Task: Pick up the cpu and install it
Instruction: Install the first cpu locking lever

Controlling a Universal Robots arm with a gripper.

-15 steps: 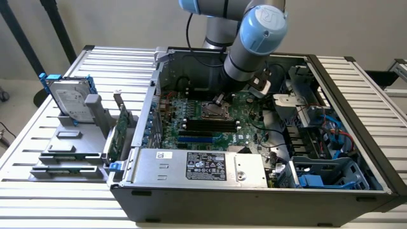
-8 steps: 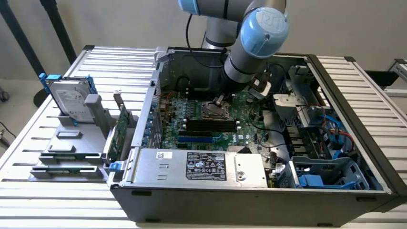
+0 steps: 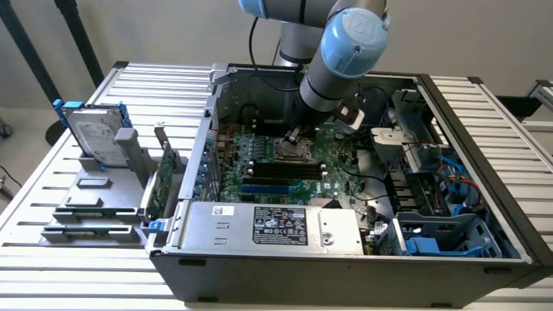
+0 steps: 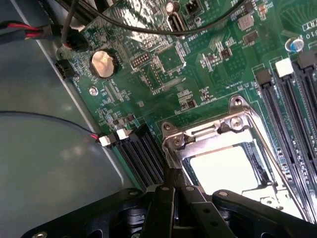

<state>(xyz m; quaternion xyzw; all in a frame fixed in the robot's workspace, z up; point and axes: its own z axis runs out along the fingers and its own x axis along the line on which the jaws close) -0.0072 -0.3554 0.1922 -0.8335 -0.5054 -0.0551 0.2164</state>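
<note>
The cpu [image 4: 223, 167] shows as a bright silver square lying flat inside the motherboard socket, with the metal socket frame [image 4: 208, 130] around it. My gripper [image 4: 173, 179] is shut, its two dark fingers pressed together with nothing visible between them. Their tips are at the rim of the socket frame, beside the cpu. In the exterior view the gripper [image 3: 292, 135] hangs from the arm inside the open computer case [image 3: 285, 272], just above the socket [image 3: 292, 151].
Black memory slots [image 4: 292, 109] run beside the socket, and a coin battery [image 4: 104, 63] and cables lie further off. A power supply [image 3: 276, 223] fills the case's near side. Outside at the exterior view's left stand a hard drive [image 3: 93, 135] and a green circuit card [image 3: 160, 178].
</note>
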